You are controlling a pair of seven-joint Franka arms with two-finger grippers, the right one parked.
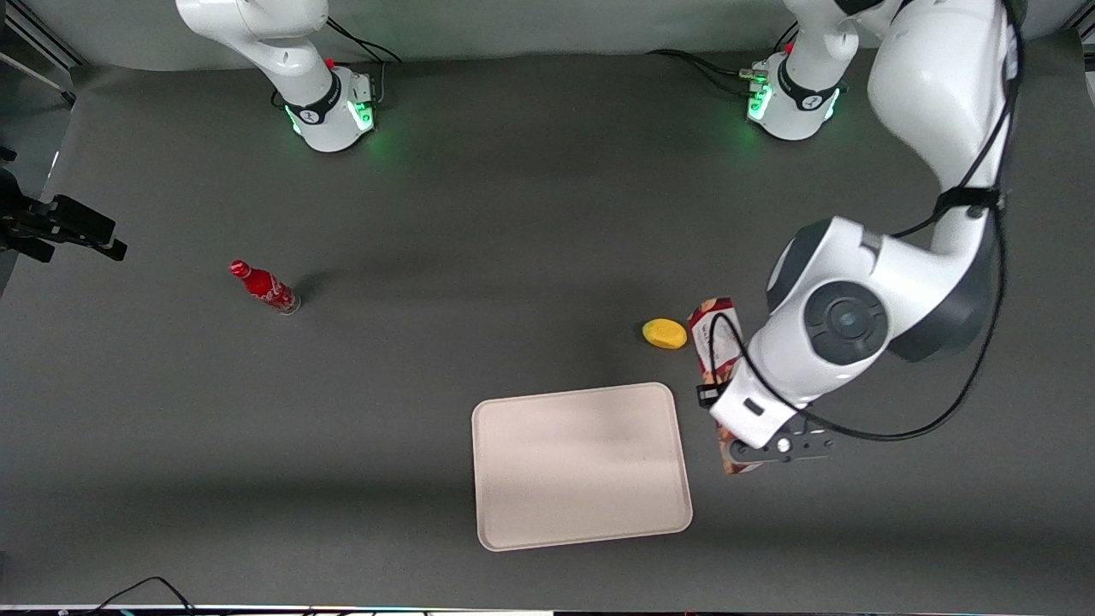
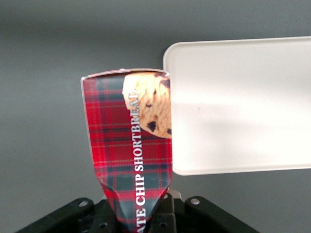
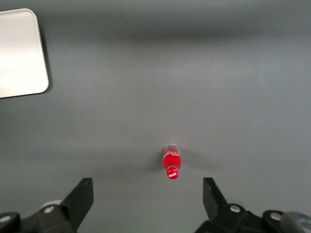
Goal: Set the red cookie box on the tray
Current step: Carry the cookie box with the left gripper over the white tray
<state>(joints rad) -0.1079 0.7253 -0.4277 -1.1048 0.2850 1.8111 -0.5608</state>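
The red cookie box (image 1: 717, 340), a long narrow tartan box printed with a chocolate-chip cookie, is held in the air beside the tray's short edge, toward the working arm's end of the table. My gripper (image 1: 737, 432) holds the box around its middle. In the left wrist view the gripper (image 2: 146, 216) is shut on the red cookie box (image 2: 129, 145), whose sides are pinched in at the grip. The tray (image 1: 582, 462), pale pinkish-white with rounded corners, is bare. In that wrist view the box's long edge overlaps the rim of the tray (image 2: 243, 107). The arm hides the box's middle in the front view.
A small yellow rounded object (image 1: 665, 334) appears in the front view right beside the box's farther end. A small red bottle (image 1: 265, 288) stands toward the parked arm's end of the table, also seen as the red bottle (image 3: 171, 165) in the right wrist view. The parked arm's black gripper is at that table end.
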